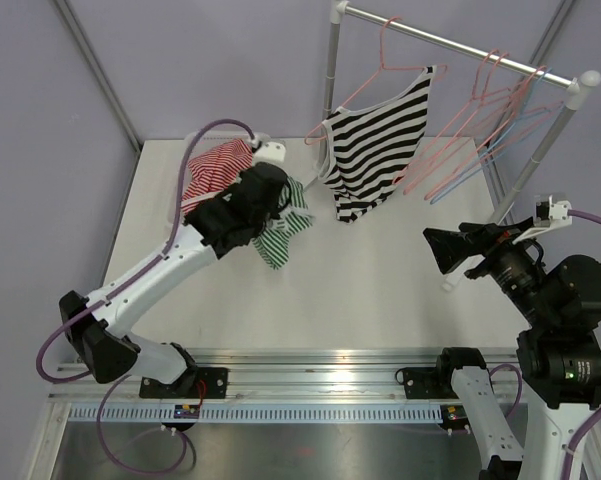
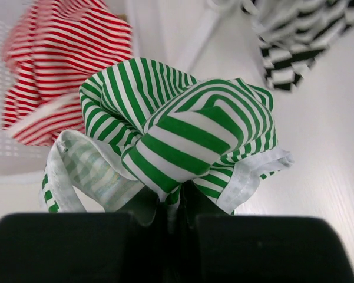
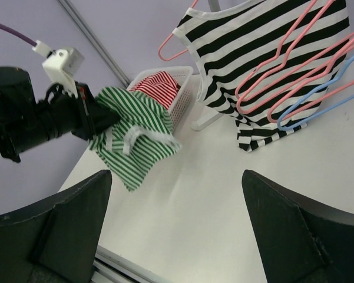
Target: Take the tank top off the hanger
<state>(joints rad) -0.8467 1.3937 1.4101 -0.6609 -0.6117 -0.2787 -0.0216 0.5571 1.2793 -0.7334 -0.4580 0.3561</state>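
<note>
Two grippers: left gripper (image 2: 175, 203) clenched on green tank top (image 2: 182, 135); right gripper (image 1: 442, 255) released, empty.
green tank top: just beside basket (image 3: 179, 103).
black-striped tank top (image 1: 375, 145): on pink hanger (image 1: 365, 90), past basket.

I can read nothing in any of my three views: no lettering, label, brand mark, number or sign shows clearly enough to make out on anything in front of me.
</note>
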